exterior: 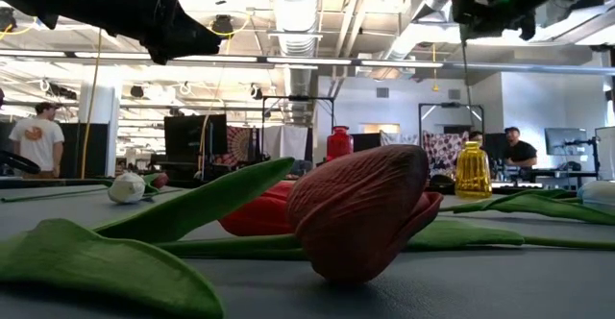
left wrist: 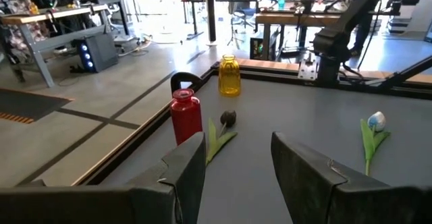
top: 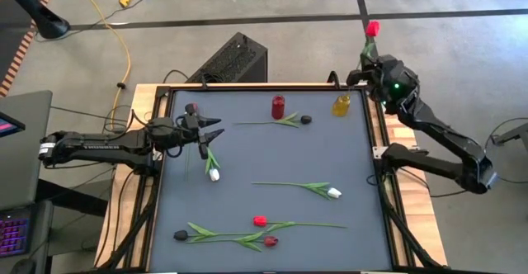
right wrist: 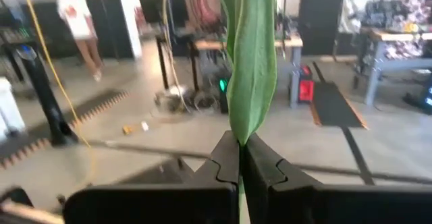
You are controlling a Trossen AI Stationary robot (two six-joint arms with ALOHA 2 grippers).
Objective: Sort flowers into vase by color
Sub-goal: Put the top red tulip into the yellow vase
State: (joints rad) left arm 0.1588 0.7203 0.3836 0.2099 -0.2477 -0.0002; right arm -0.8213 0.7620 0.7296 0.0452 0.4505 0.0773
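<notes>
Right wrist view: right tool point(right wrist: 240, 160) pinching a green stem and leaf point(right wrist: 253, 62); only the high view shows its red tulip point(top: 373, 28), upper right. Left tool point(top: 211, 134) spread, empty, above the bench point(top: 346, 158), left of frame.

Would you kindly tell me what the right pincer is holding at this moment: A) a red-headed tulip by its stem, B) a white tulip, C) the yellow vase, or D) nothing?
A: the right pincer is shut on a green stem and leaf, and the high view shows the red tulip head above that arm, beyond the table's far edge.
</notes>
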